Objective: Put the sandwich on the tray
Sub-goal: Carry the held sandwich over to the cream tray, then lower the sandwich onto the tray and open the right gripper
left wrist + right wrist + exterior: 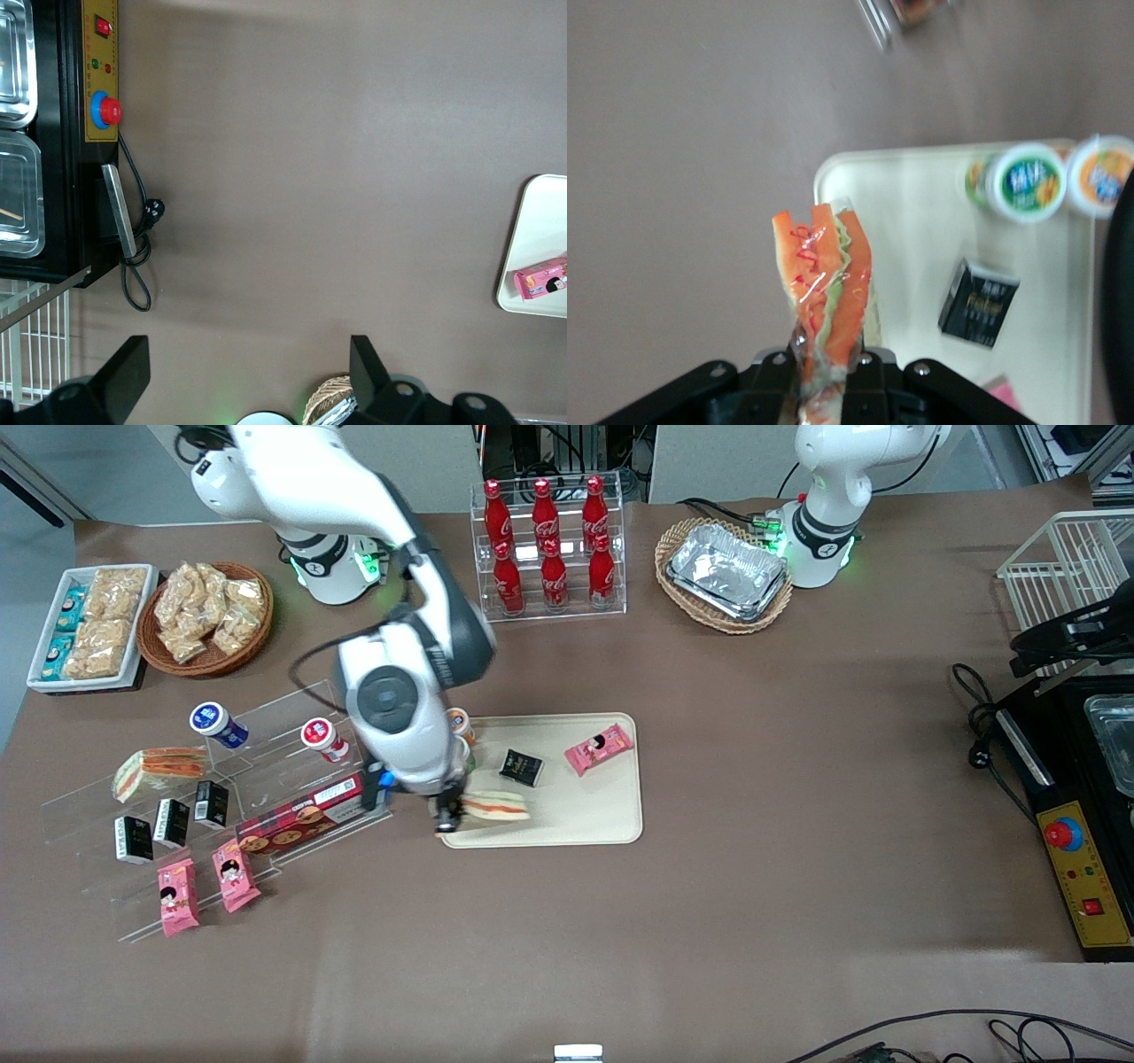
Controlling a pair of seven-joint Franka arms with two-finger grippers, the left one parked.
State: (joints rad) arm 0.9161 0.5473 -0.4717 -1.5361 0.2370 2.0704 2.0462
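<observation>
My right gripper (pixel 449 808) is shut on the sandwich (pixel 496 807), a wrapped wedge of pale bread with orange-red layers. It hangs over the corner of the cream tray (pixel 611 815) that is nearest the front camera on the working arm's side. In the right wrist view the sandwich (pixel 827 283) stands up from between the black fingers (pixel 775 376), with the tray (pixel 921 230) corner under it. I cannot tell whether the sandwich touches the tray.
On the tray lie a pink snack pack (pixel 600 748), a small black box (pixel 521 767) and two cups (pixel 1026 181). A clear display rack (pixel 221 797) toward the working arm's end holds a second sandwich (pixel 159 769), cups, boxes and pink packs. Cola bottles (pixel 547 545) stand farther back.
</observation>
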